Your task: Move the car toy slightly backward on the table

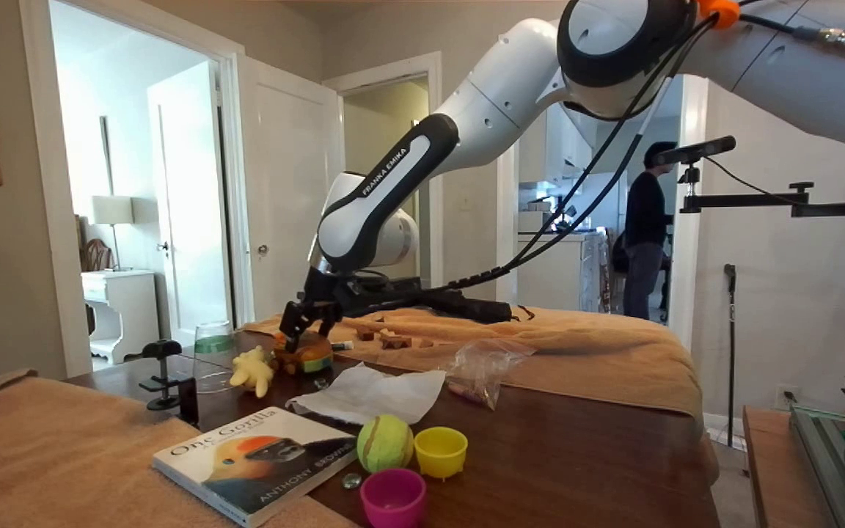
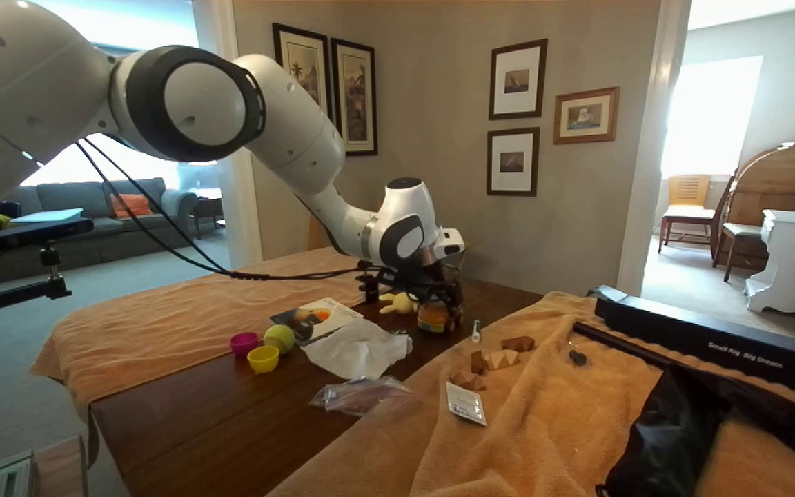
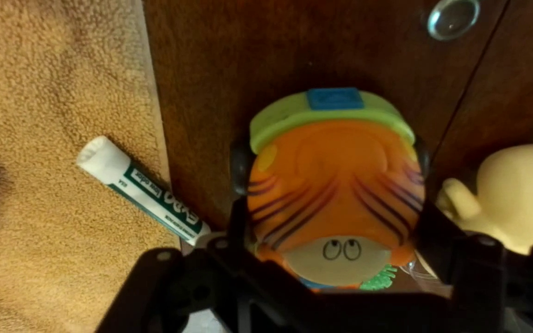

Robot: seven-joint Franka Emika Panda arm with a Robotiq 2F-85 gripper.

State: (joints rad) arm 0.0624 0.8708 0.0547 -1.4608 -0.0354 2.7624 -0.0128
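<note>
The car toy is orange with a green band, a blue patch, drawn eyes and dark wheels. It stands on the dark wooden table (image 1: 562, 447) and shows in both exterior views (image 1: 312, 353) (image 2: 432, 319) and in the wrist view (image 3: 336, 157). My gripper (image 1: 310, 328) is down over it, with one finger on each side of its body; it also shows in the wrist view (image 3: 335, 215). The fingers lie against the toy's sides. They press on it, and the tips sit below the toy's top.
A pale yellow figure (image 3: 521, 194) stands close beside one finger. A marker (image 3: 155, 194) lies on the other side, across the orange towel's edge (image 3: 63, 92). A glass (image 1: 214, 356), black clamp (image 1: 164, 374), white paper (image 1: 375, 394), book (image 1: 261, 458) and tennis ball (image 1: 385, 444) are nearby.
</note>
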